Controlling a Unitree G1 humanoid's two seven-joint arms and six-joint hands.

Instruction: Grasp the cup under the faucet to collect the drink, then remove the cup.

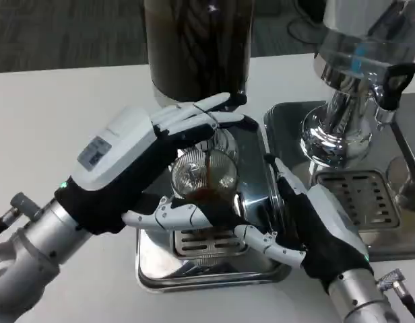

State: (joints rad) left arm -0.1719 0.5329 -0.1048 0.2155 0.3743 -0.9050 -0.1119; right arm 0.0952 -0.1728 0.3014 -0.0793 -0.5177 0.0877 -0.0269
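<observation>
A clear glass cup (204, 176) stands on a shiny steel drip tray (251, 269) near the middle of the picture, directly below the dark drink dispenser (197, 47) at twelve o'clock. A thin brown stream runs down into the cup, and a little dark drink shows at its bottom, so filling looks only just begun.

The left robot hand (164, 165) comes in from eight o'clock and holds the faucet open above the cup: its upper fingers (194, 114) reach over the far side by the faucet, its lower fingers stretch across the near side. This grip seems meant to keep the faucet open so the drink runs.

The right robot hand (298, 225) comes from five o'clock. Its fingers are spread, holding nothing, and lie along the tray's right edge at three o'clock of the cup, near it. Whether they touch the glass cannot be told. It looks placed to steady or wait.

At two o'clock stands a second dispenser with a chrome base (335, 128) on its own drip tray (389, 222). Everything sits on a white desk (59, 108). Beyond it, along the top edge, lies dark grey carpet (59, 30).
</observation>
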